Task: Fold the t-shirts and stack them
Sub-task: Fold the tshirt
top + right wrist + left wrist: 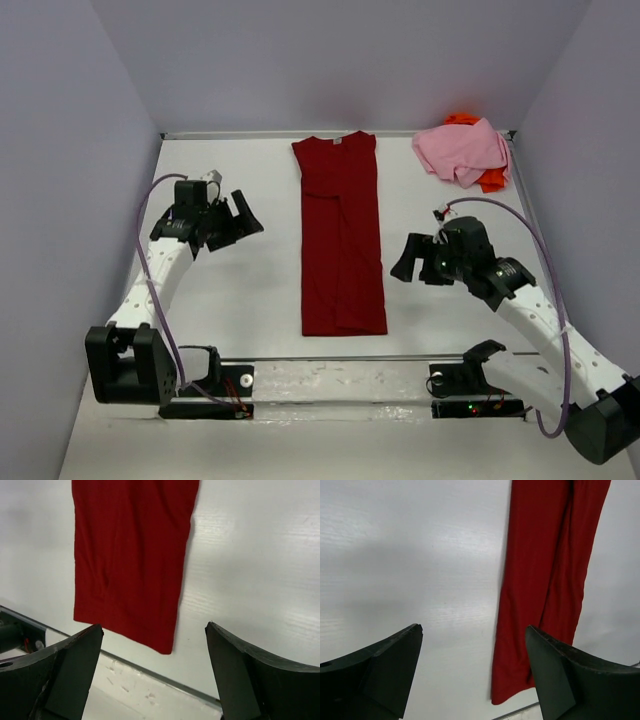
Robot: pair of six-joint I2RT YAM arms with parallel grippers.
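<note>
Only the dark red t-shirt (341, 240) is folded lengthwise — pink t-shirt (462, 152) and orange t-shirt (491, 181) are left heaped at 1 o'clock, left tool (243, 228) and right tool (410, 268) held wide, empty.

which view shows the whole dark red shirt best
The top external view: the dark red shirt lies there whole, a long narrow folded strip from collar to hem. The left wrist and right wrist views each catch only its lower part and hem, cut off at the top of the picture.
</note>
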